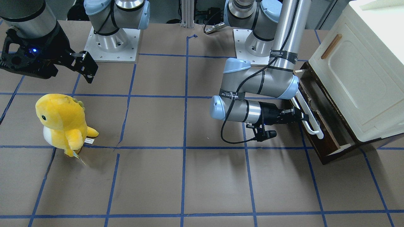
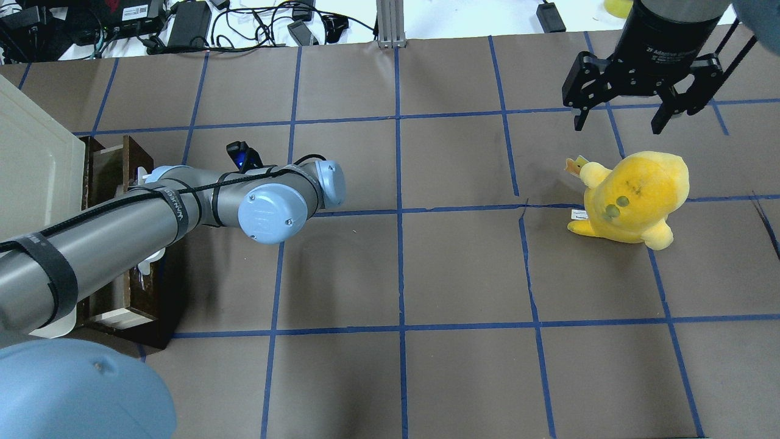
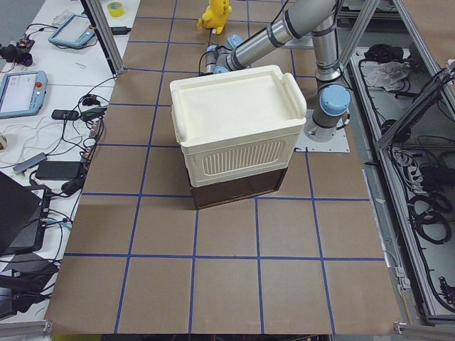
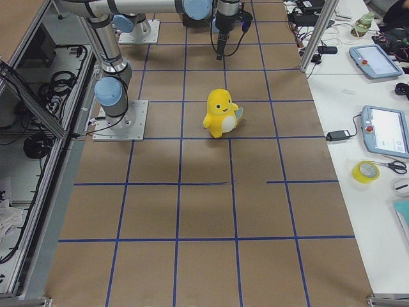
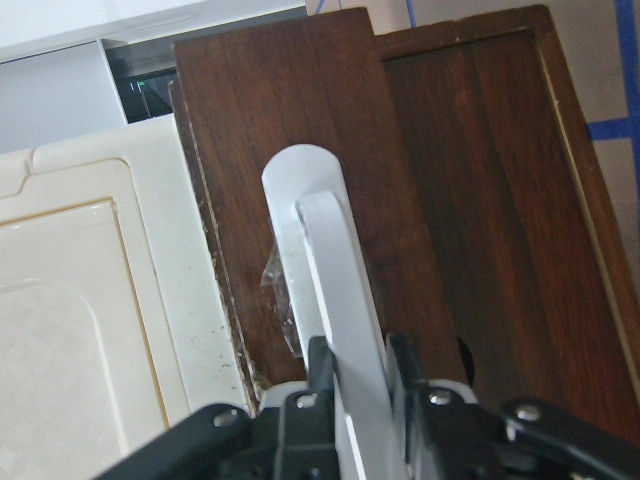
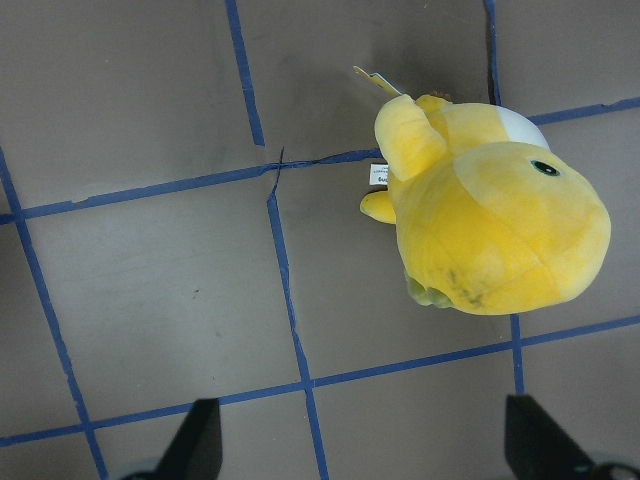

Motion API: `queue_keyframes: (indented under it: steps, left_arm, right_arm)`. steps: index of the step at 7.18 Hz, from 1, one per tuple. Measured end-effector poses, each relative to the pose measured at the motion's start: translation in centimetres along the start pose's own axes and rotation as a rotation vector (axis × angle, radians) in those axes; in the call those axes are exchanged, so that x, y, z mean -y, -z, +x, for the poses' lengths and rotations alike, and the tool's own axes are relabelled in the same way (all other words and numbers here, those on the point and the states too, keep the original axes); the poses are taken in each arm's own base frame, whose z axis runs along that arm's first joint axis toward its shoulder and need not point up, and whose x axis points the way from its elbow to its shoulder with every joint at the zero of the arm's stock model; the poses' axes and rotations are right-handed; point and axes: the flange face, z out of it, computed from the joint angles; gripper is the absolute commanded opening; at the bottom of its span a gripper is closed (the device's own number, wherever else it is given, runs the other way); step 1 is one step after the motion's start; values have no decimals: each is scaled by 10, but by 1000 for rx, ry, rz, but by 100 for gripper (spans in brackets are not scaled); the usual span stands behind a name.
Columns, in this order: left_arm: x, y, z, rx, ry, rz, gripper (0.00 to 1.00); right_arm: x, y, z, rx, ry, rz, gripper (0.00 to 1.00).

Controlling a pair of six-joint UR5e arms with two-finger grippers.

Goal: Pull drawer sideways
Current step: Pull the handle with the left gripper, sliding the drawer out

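left claw (image 5: 358,365) clamps drawer (image 5: 290,110) handle (image 5: 322,230), clear in wrist view, hidden overhead | right claw (image 2: 616,125) wide

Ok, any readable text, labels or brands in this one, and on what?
"2F Adaptive": on the black body of the right tool; the rest is blurred.
White lettering on the black cable straps on the left arm: too blurred to read.
Print on the yellow plush's white tag: too small to read.
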Motion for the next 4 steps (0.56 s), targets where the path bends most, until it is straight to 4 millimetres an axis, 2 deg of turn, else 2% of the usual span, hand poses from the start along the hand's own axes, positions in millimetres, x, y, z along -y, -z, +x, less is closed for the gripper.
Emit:
queue_keyframes:
  steps: [4]
  left_arm:
    - [0, 22, -2, -31, 11, 18, 17]
  right_arm:
    - [0, 0, 0, 0, 0, 0, 100]
